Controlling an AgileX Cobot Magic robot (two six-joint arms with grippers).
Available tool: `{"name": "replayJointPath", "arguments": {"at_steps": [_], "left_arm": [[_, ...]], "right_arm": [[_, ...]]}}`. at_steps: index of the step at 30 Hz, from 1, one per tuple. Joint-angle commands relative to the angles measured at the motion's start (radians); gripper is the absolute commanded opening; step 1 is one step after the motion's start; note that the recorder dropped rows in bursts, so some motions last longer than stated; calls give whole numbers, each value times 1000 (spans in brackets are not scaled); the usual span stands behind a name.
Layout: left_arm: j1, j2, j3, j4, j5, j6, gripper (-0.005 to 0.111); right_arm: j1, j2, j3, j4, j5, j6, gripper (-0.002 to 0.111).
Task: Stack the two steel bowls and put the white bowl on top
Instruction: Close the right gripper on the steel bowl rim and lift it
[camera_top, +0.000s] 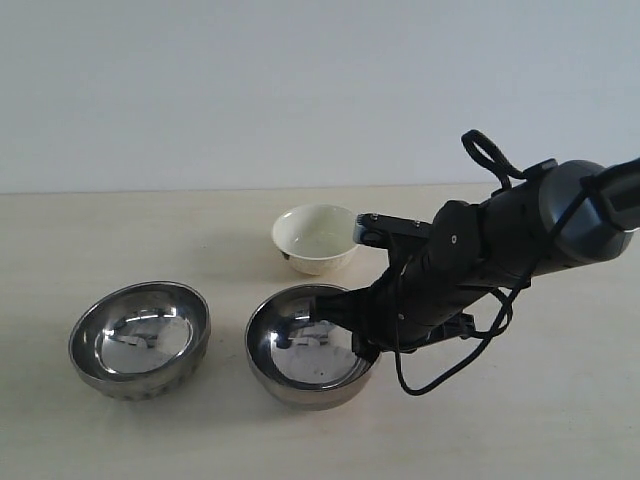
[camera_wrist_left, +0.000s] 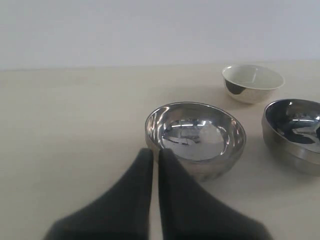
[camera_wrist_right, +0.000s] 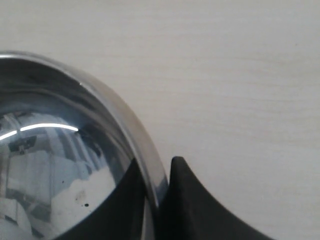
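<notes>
In the exterior view, a dimpled steel bowl (camera_top: 140, 338) was seen at the left of the table (camera_top: 520, 430). A plain steel bowl (camera_top: 310, 345) stood near it at the centre, and the white bowl (camera_top: 316, 238) stood behind, apart from both. The right gripper (camera_top: 335, 308) was set at the plain bowl's right rim.

In the left wrist view, the left gripper (camera_wrist_left: 155, 156) was held with its fingers almost together and nothing between them, just short of the dimpled steel bowl (camera_wrist_left: 195, 137). The plain steel bowl (camera_wrist_left: 295, 132) and the white bowl (camera_wrist_left: 252, 82) lay beyond.

In the right wrist view, the right gripper (camera_wrist_right: 155, 170) was clamped on the plain steel bowl (camera_wrist_right: 60, 150), with one finger inside the wall and one outside.
</notes>
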Motion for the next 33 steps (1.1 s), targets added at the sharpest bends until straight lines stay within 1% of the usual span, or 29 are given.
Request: {"name": "replayJointPath", "arguments": {"at_steps": [1, 3, 7, 9, 17, 33], "left_arm": [[2, -3, 4, 1, -1, -6, 4], [2, -3, 4, 1, -1, -6, 4], [2, -3, 4, 1, -1, -6, 4], [2, -3, 4, 1, -1, -6, 4], [2, -3, 4, 1, -1, -6, 4], [2, -3, 4, 1, -1, -6, 4]], "right_arm": [[1, 0, -7, 3, 3, -18, 2], [1, 0, -7, 3, 3, -18, 12], [1, 0, -7, 1, 3, -18, 37], [1, 0, -7, 1, 6, -20, 43], [1, -4, -7, 1, 24, -57, 43], [-1, -75, -7, -14, 26, -71, 43]]}}
